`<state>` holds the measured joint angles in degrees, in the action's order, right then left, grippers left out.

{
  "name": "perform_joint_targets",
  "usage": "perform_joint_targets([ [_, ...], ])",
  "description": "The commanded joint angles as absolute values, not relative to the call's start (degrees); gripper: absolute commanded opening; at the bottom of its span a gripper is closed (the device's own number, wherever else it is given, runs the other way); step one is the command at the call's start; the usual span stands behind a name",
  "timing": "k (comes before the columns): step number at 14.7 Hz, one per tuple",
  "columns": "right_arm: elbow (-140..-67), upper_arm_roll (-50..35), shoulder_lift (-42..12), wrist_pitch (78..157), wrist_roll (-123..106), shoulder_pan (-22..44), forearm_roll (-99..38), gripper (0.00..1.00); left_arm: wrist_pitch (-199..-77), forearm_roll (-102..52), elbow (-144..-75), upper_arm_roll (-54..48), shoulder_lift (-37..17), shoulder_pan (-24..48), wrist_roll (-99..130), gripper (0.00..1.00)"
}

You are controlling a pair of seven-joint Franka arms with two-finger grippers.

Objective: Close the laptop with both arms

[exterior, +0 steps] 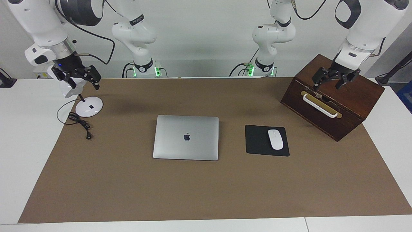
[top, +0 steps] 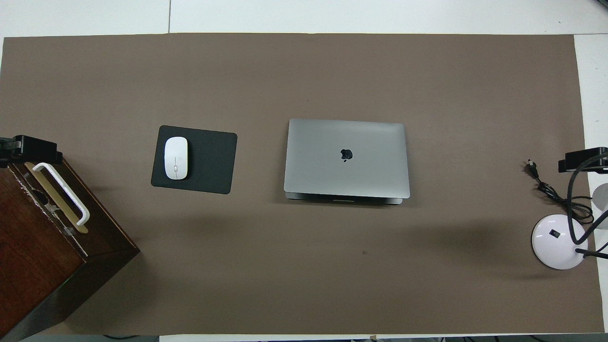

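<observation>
Facing view: laptop (exterior: 186, 137) lies mid-mat with its lid down and logo up, flat on the brown mat (exterior: 206, 193). Black mouse pad (exterior: 266, 140) with white mouse (exterior: 275, 139) sits just beside it toward the left arm's end. Left gripper (exterior: 334, 79) hangs over the top of the wooden box (exterior: 351, 103), above the white handle (exterior: 319, 106), fingers spread, holding nothing. Right gripper (exterior: 80, 79) hangs over the desk lamp (exterior: 88, 106) at the right arm's end, fingers spread, also empty. Both are well apart from the laptop.

Overhead view: laptop (top: 346, 159) is closed; a thin sliver of base shows under the lid edge nearer the robots. Mouse pad (top: 194, 159) and mouse (top: 175, 157) are beside it. Only the left gripper's tip (top: 31, 148) shows by the box (top: 42, 266) and the right gripper's tip (top: 582, 159) above the lamp base (top: 553, 242); jaw state can't be read from here
</observation>
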<state>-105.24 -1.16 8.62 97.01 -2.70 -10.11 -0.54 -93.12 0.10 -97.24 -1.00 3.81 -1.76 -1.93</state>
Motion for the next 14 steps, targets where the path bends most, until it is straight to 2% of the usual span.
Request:
perform_joint_targets([
  [1,-106.44,-1.49,9.32,97.91,-2.02,-10.63,-0.44,1.00,-92.37,0.18,-97.03,-1.05,3.96,-1.67,-1.05,1.00],
  [14,-106.44,-1.49,9.32,98.17,-1.93,-10.72,-0.53,1.00,-92.90,-1.76,-97.29,-1.05,4.04,-2.20,-0.70,1.00],
])
